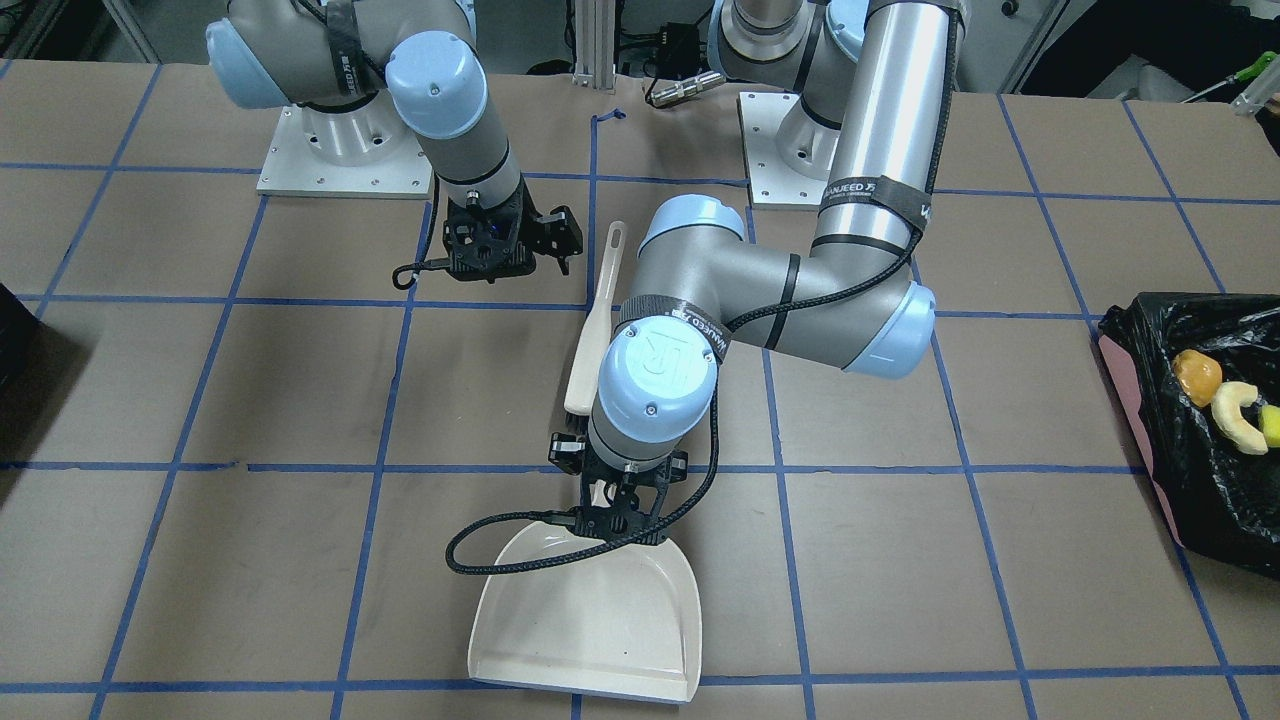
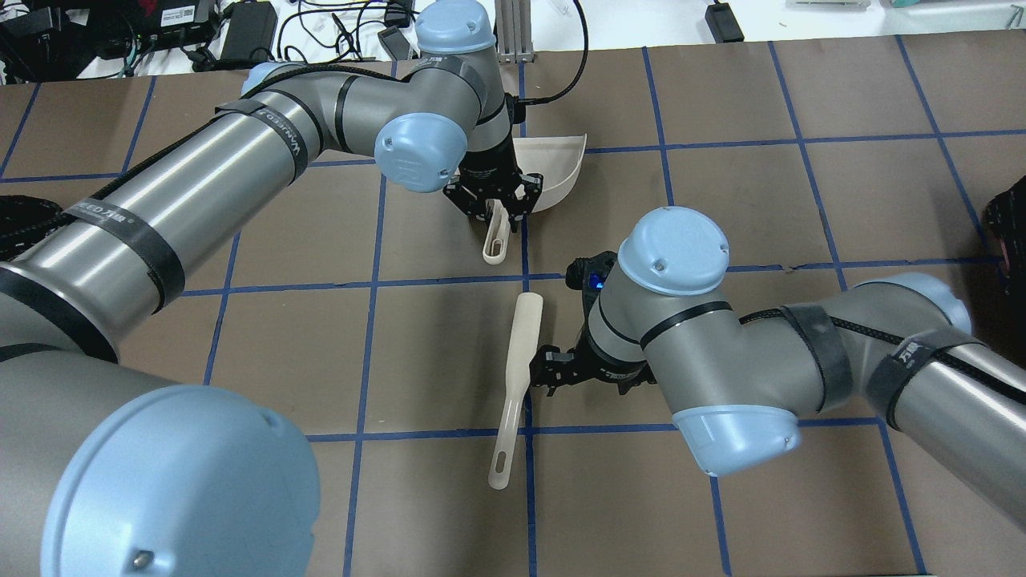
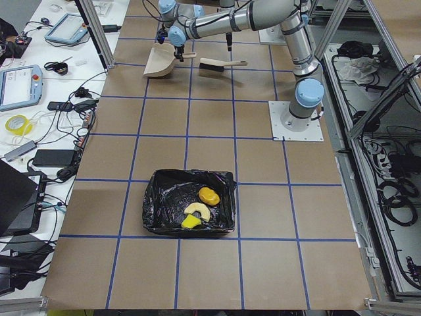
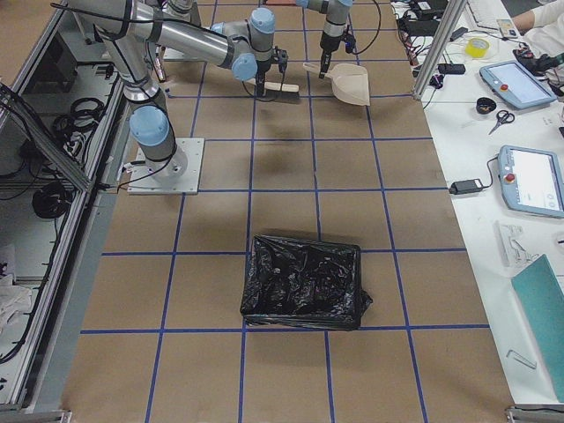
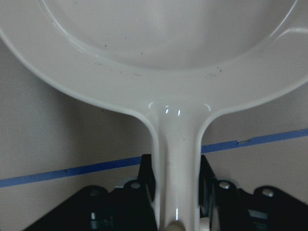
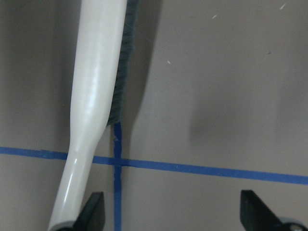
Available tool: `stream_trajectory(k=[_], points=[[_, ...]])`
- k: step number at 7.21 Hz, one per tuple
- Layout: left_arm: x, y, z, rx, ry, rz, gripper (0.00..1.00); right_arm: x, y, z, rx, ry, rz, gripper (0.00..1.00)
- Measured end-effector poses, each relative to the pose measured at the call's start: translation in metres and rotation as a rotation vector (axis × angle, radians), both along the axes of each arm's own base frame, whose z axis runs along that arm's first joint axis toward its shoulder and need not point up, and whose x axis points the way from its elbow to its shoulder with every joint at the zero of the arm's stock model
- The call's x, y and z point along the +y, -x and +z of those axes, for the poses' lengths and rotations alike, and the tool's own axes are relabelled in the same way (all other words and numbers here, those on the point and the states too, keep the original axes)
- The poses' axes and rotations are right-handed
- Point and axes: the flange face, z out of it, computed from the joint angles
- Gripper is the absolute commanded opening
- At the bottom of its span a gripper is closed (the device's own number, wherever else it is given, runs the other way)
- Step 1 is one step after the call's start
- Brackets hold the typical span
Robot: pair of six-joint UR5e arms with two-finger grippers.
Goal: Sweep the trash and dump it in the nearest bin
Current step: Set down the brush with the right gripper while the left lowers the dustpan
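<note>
Three pieces of trash, an orange oval, a croissant and a yellow-green wedge, lie inside the bin at the table's end on the robot's left, as seen from across the table. In that view the left gripper sits at the handle of the dustpan, which is held above the table. The brush lies loose behind it, with the right gripper near its handle.

From over the robot's shoulders, the right gripper is just beside the brush, not around it.

The left-end camera shows all three pieces on the black liner, well apart from both tools.

The left wrist camera has the dustpan handle pinched between the fingers. The right wrist camera shows the fingertips spread wide, with the brush handle off to one side.

I'd say the dumping is done and the tools are being put down. Next, the left jaws need to set the pan down, let go and lift straight clear without dragging it.
</note>
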Motion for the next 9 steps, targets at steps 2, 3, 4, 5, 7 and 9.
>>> stream_trajectory(k=[2,3,4,5,7,9], points=[[0.002,0.004,-0.007,-0.013,-0.011,0.042,0.0,-0.025,0.015,0.04,0.062,-0.016,0.077,1.0],[0.002,0.006,-0.012,-0.016,-0.016,0.045,0.0,-0.044,0.033,0.065,0.074,-0.036,0.105,1.0],[0.003,0.011,-0.017,-0.017,-0.019,0.038,0.0,-0.061,0.056,0.085,0.075,-0.049,0.125,1.0],[0.006,0.017,-0.019,-0.017,-0.02,0.025,0.0,-0.077,0.08,0.105,0.083,-0.048,0.129,1.0],[0.011,0.026,-0.022,-0.02,-0.022,0.015,0.94,-0.104,0.114,0.149,0.118,-0.022,0.104,1.0],[0.013,0.027,-0.024,-0.025,-0.027,0.032,1.0,-0.119,0.12,0.183,0.124,0.003,0.087,1.0]])
